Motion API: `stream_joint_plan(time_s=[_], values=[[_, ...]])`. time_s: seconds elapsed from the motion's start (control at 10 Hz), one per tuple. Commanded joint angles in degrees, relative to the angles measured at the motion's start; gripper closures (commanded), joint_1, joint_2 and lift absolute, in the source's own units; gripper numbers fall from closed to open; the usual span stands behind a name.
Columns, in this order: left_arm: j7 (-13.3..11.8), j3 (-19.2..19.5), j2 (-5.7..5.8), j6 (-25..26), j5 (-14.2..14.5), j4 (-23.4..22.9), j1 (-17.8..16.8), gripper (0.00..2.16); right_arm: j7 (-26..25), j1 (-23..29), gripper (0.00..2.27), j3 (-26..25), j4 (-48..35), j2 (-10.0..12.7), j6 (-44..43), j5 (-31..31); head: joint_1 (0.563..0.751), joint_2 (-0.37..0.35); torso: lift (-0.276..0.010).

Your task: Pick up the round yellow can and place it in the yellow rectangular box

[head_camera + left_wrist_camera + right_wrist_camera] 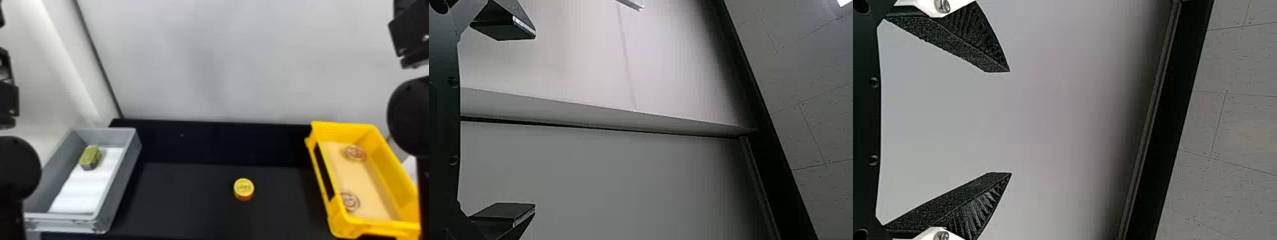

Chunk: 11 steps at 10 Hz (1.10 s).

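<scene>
I have the whole job left: round yellow can on the tabletop, outside the yellow rectangular box, left gripper and right gripper spread, empty.

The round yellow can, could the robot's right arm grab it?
Probably yes, if the right arm reaches down to it. The can stands on the black table with nothing over or against it, and the right claw is open and empty.

Six things, four kinds.
Boxes two: yellow box, grey box. Round yellow can, one. Round reddish pieces, two. Olive-green block, one.
</scene>
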Motion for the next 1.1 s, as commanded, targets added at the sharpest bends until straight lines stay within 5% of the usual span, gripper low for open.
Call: stream_joint_plan(time_s=[0.0,0.7,1.0], values=[[1.06,-0.42,0.09,0.35,0.03,0.00,-0.01,0.11,-0.20,-0.41,0.02,0.09,-0.20,-0.27,0.74,-0.56,0.694,0.054,-0.003],[2.11,-1.04,0.44,-0.79,-2.61,0.00,0.34,0.09,-1.34,-1.29,0.04,1.41,0.15,-1.50,2.33,-1.09,0.694,0.054,-0.003],[2.20,-1.04,0.35,-0.96,-2.35,0.00,0.43,0.09,-1.87,-1.82,0.04,-0.35,1.56,-0.44,12.09,-9.53,0.694,0.054,-0.003]])
